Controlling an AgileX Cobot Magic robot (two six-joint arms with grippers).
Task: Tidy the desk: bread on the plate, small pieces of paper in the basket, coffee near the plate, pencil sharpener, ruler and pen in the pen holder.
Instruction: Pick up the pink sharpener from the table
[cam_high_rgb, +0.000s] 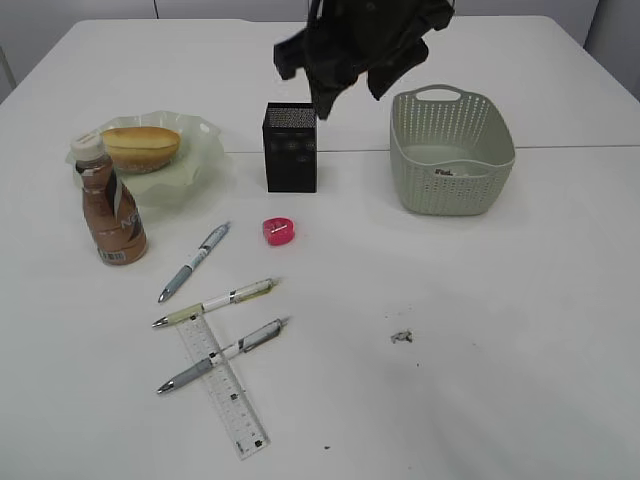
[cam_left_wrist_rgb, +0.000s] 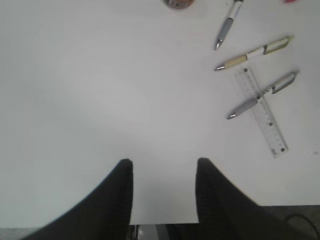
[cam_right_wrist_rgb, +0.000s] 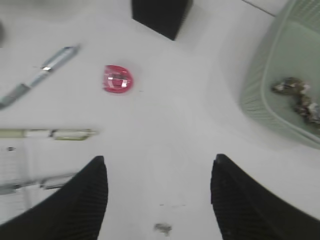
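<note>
The bread (cam_high_rgb: 140, 146) lies on the pale plate (cam_high_rgb: 205, 150), and the coffee bottle (cam_high_rgb: 112, 205) stands just in front of it. A pink pencil sharpener (cam_high_rgb: 279, 231) (cam_right_wrist_rgb: 118, 79) sits in front of the black pen holder (cam_high_rgb: 290, 148) (cam_right_wrist_rgb: 161, 14). Three pens (cam_high_rgb: 194, 261) (cam_high_rgb: 215, 302) (cam_high_rgb: 222, 354) lie left of centre, the nearest across the clear ruler (cam_high_rgb: 224, 386) (cam_left_wrist_rgb: 262, 111). A paper scrap (cam_high_rgb: 402, 337) (cam_right_wrist_rgb: 162, 229) lies on the table. My right gripper (cam_right_wrist_rgb: 159, 162) hangs open above the table. My left gripper (cam_left_wrist_rgb: 164, 164) is open over bare table.
The grey-green basket (cam_high_rgb: 452, 150) (cam_right_wrist_rgb: 260, 95) stands at the right with crumpled paper (cam_right_wrist_rgb: 297, 97) inside. My right arm (cam_high_rgb: 360, 40) hangs dark above the pen holder at the top of the exterior view. Dark specks dot the table near the front.
</note>
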